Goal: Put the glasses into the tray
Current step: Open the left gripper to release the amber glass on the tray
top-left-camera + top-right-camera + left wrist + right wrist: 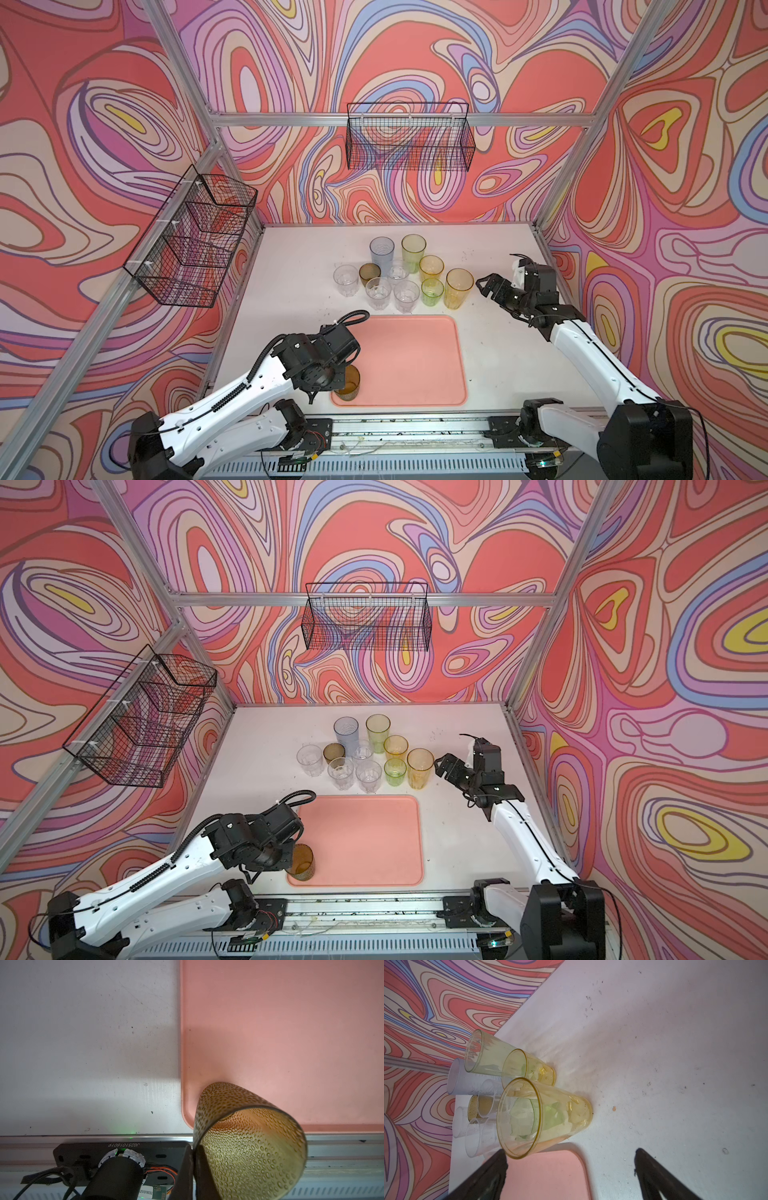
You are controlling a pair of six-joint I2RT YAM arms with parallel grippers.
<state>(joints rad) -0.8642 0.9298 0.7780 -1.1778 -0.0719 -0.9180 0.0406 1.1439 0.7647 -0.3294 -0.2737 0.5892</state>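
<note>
1. My left pincer point(193, 1148) pinches the brown glass point(249, 1136) by its rim wall, at the tray's point(291, 1022) near-left corner.
2. It looks light, rigid and slippery, so it could pivot.
3. My right pincer point(571, 1151) gapes wide beside the tall yellow glass point(546, 1113).

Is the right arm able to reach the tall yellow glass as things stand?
Probably yes: the open right gripper is beside the tall yellow glass, which stands at the outer edge, with nothing between them.
</note>
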